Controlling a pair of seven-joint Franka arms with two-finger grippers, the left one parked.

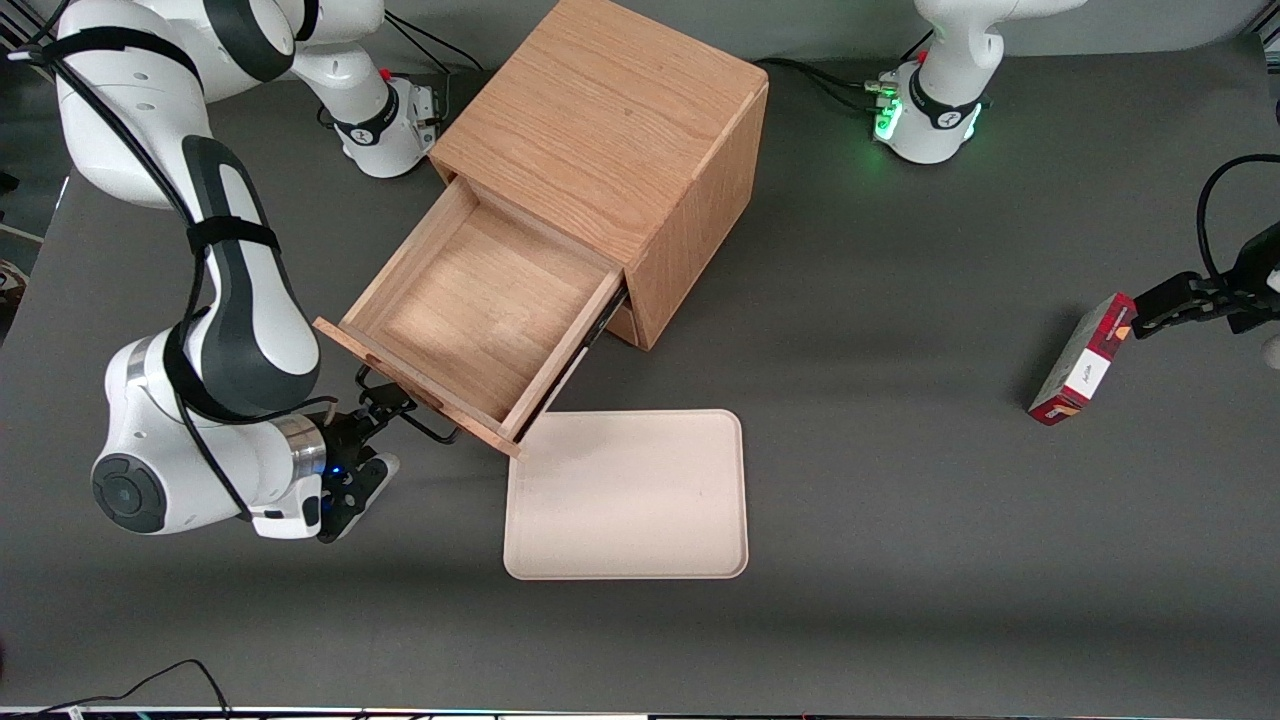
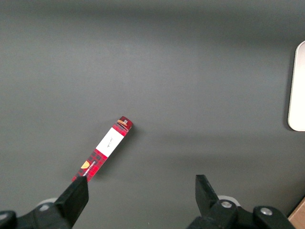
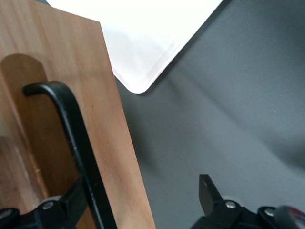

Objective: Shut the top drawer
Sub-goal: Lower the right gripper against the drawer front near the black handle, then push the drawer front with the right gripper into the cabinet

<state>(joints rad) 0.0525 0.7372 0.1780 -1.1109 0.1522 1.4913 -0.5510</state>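
Claw (image 1: 385, 425): black two-finger type, on the working arm's wrist, positioned directly in front of the drawer front, high over the table. Fingers spread apart, gripping nothing. In the wrist view one finger (image 3: 71, 198) sits against or just beside the black bar handle (image 3: 71, 138), while the other finger (image 3: 208, 191) stands free over the grey table (image 3: 228, 109); whether the first finger truly touches the bar cannot be told.

Top drawer (image 1: 480, 310): light oak, square open box, pulled well out of the cabinet (image 1: 610, 150). Interior bare wood. Its sliding axis runs diagonally, from the cabinet toward the front camera and the working arm's end of the table. Front panel faces the claw; the thin black handle (image 1: 410, 405) stands proud of that panel. One corner of the front panel lies just above the edge of the tray.

Tray (image 1: 627, 495): cream, rectangular, rounded corners, flat on the table, nearer the front camera than the cabinet.

Carton (image 1: 1082, 360): red with white label, standing tilted on the table toward the parked arm's end, well apart from the cabinet.
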